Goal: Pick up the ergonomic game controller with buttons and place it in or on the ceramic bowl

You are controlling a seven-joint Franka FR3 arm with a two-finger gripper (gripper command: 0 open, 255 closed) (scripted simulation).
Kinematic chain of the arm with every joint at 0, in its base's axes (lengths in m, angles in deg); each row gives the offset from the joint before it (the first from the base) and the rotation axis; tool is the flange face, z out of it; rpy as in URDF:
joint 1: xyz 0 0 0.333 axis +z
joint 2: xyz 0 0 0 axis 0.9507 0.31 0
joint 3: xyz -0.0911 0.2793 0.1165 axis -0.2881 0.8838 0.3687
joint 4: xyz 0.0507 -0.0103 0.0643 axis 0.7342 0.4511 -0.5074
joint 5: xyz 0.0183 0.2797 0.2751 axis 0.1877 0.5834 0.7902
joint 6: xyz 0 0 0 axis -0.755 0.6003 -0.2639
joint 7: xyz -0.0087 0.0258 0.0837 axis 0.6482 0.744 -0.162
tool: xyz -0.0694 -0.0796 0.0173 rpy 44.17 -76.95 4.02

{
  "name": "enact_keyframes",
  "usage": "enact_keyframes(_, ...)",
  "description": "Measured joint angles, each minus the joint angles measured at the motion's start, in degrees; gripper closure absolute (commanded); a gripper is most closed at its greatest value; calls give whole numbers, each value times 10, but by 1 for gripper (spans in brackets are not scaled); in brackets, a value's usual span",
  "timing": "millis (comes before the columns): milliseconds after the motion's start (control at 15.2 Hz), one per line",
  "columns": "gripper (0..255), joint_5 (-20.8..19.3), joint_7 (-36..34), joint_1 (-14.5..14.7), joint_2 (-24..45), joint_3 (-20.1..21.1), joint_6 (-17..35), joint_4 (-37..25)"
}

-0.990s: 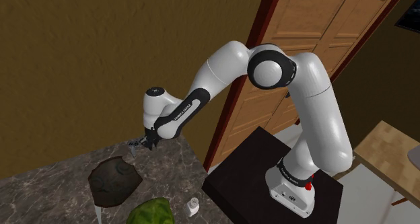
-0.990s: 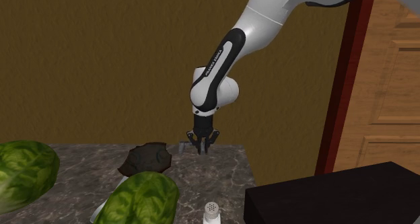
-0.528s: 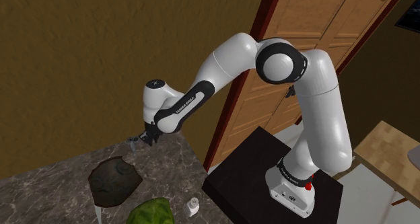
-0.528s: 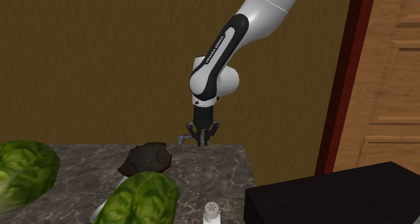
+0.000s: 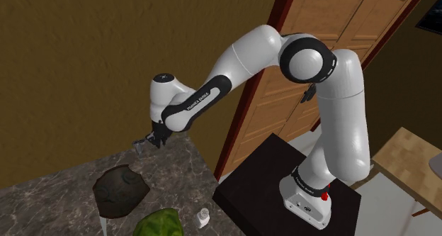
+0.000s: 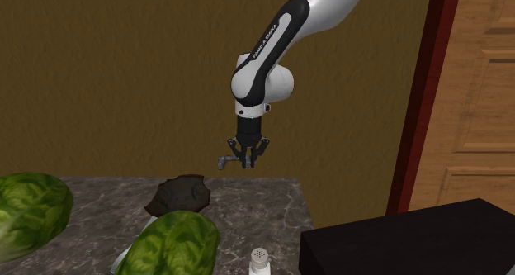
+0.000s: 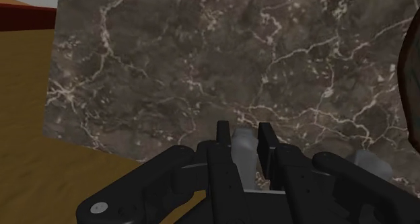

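My black gripper [image 5: 150, 142] [image 6: 246, 159] hangs above the far edge of the dark marble counter [image 5: 64, 185], shut on a small grey game controller [image 6: 225, 160] [image 5: 142, 145]. In the second exterior view the controller sticks out to the left of the fingers, clear of the counter. In the wrist view the gripper [image 7: 243, 132] clasps the grey controller [image 7: 243, 147] between its two fingers, with marble below. The bowl [image 5: 120, 192] [image 6: 180, 193] is a dark, rough-edged dish on the counter, lower and to the left of the gripper in both exterior views.
Green leafy heads [image 6: 169, 242] [image 6: 29, 211] [image 5: 161, 223] lie near the counter's front. A small white shaker [image 5: 204, 215] [image 6: 259, 261] stands by the counter edge. The black stand [image 5: 273, 178] and a wooden door [image 5: 333, 29] are to the right; a brown wall [image 6: 124, 75] is behind.
The gripper has risen off the counter with the controller held in it, moving upward and slightly toward the wall. The bowl and the other things have stayed put.
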Motion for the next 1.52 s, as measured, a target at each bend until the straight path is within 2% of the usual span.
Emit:
enact_keyframes(726, 255, 18, 11, -12, -64, 15, -56, 7)
enact_keyframes(1188, 255, 9, -66, 47, -70, 27, -55, 15)
enact_keyframes(1518, 255, -2, -132, 103, -56, 34, -64, -9)
